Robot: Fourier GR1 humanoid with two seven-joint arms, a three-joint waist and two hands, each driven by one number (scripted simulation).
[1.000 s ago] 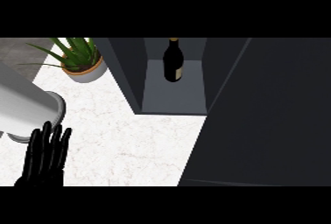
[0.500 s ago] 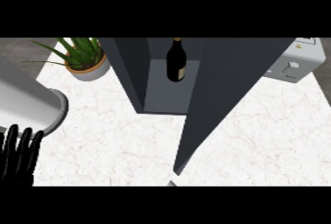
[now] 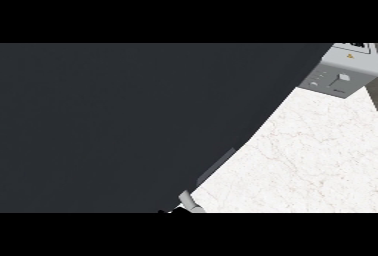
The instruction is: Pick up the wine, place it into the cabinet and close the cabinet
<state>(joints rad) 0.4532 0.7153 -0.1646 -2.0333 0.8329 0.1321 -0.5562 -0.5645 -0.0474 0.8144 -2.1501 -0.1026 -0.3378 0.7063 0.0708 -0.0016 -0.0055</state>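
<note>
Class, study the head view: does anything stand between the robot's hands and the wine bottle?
Yes. The dark cabinet door fills most of the view, hiding the bottle and cabinet interior. No hand can be made out clearly; only marble counter and a grey appliance show at right.

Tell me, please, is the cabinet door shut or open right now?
Cannot tell for certain. The dark cabinet door covers most of the head view and hides the opening and the wine, but no seam or latch shows.

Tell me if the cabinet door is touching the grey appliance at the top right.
Cannot tell. In the head view the cabinet door overlaps the grey appliance, hiding any gap.
</note>
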